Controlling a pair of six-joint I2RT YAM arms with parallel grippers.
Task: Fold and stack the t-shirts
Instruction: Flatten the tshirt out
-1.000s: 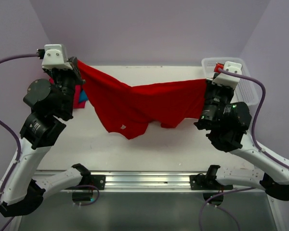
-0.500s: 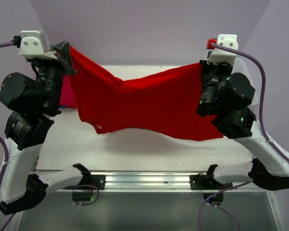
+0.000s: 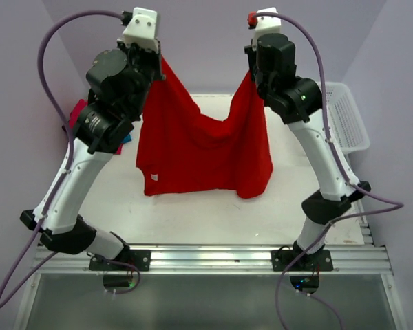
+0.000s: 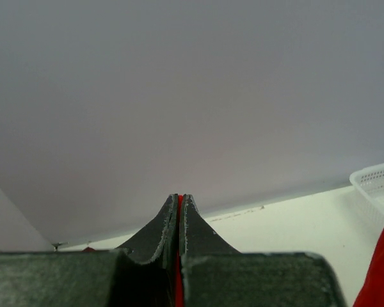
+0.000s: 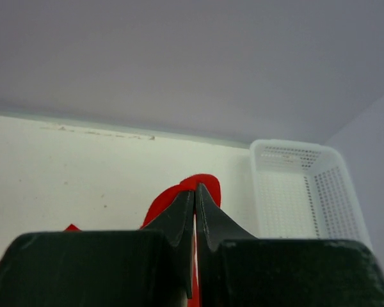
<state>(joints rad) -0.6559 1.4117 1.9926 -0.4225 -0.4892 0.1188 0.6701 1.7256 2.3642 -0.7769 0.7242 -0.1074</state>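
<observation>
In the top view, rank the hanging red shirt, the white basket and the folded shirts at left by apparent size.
Largest: red shirt.
Then white basket.
Smallest showing: folded shirts, though the left arm hides most of them.

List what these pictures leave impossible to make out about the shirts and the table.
- Top view: the folded shirts at the left sit mostly behind the left arm; count unclear.
- Top view: the table behind the hanging red t-shirt is covered by it.
- Wrist views: little red cloth shows at the left gripper and right gripper; the rest is out of frame.
</observation>
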